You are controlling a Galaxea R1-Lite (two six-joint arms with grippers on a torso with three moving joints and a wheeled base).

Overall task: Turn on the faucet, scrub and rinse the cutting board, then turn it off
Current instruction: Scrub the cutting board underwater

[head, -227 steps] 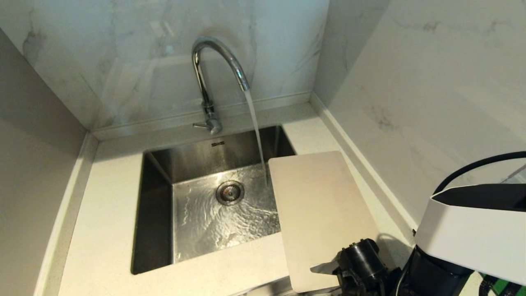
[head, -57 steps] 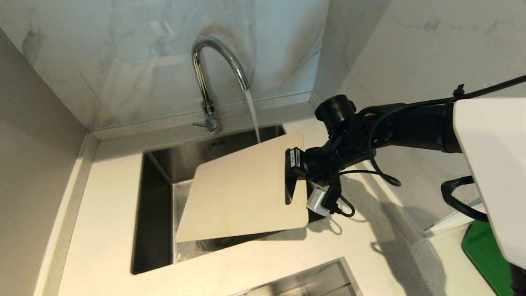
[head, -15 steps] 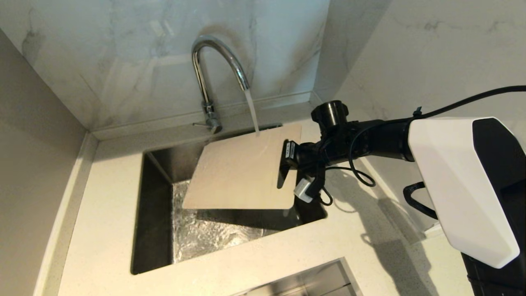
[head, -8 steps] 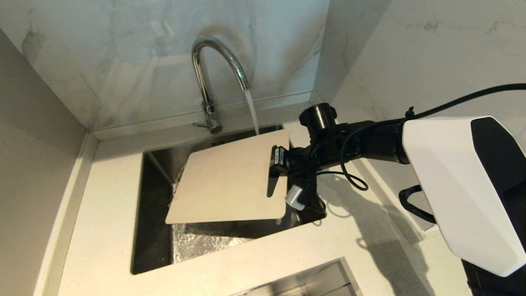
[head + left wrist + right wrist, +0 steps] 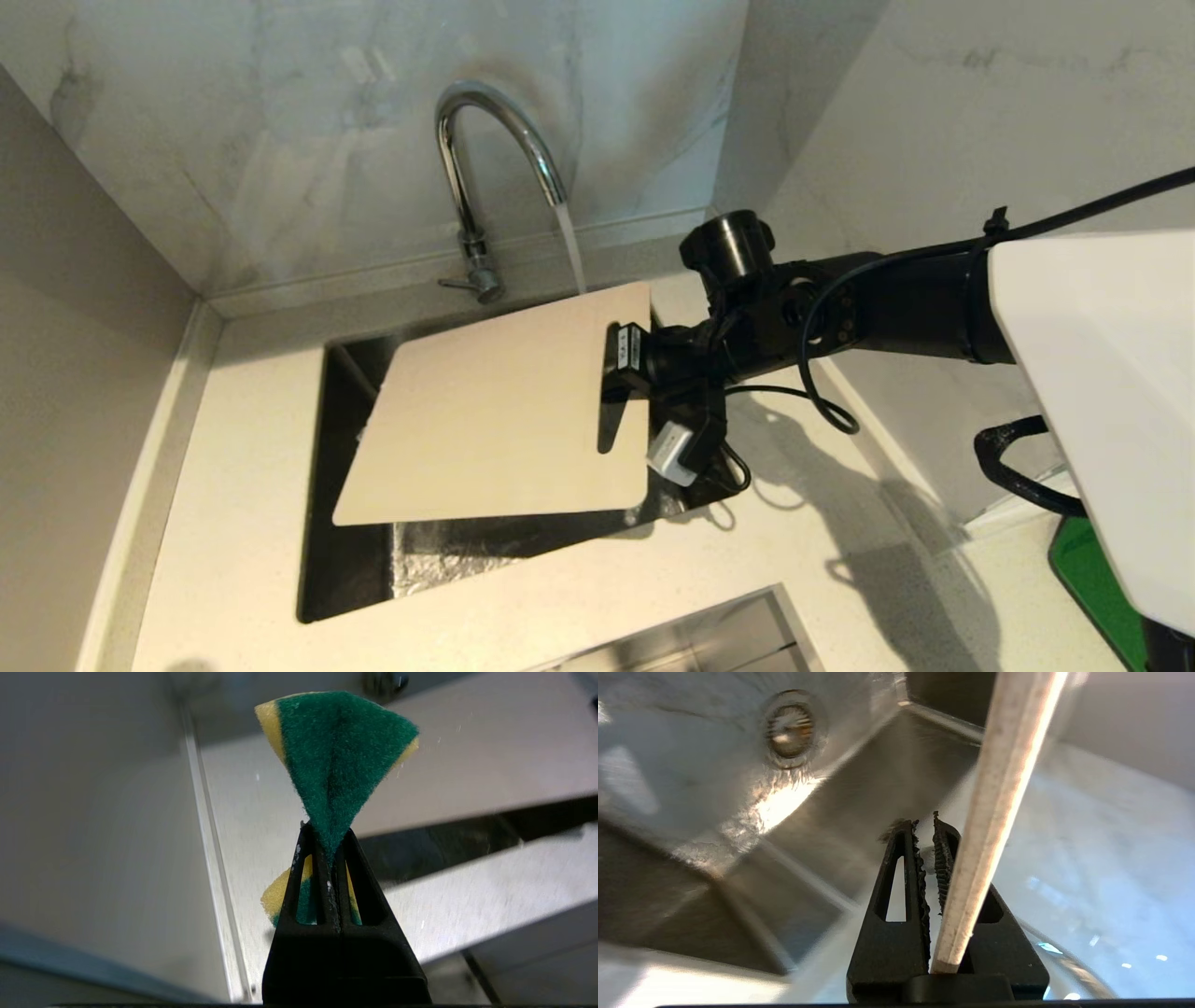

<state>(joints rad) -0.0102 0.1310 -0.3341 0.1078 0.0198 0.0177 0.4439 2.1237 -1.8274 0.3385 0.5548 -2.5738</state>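
The cutting board (image 5: 485, 415) covers most of the sink (image 5: 322, 560), so the drain and where the water lands are hidden from above. A second basin (image 5: 709, 639) at the near edge is cut off, same with the green mat (image 5: 1097, 579) far right.

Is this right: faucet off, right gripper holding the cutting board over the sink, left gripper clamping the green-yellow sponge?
Not quite: the faucet is on. The head view shows water running from its spout down to the far edge of the cutting board. The rest holds: the right gripper grips the board over the sink, and the left gripper is shut on the green-yellow sponge.
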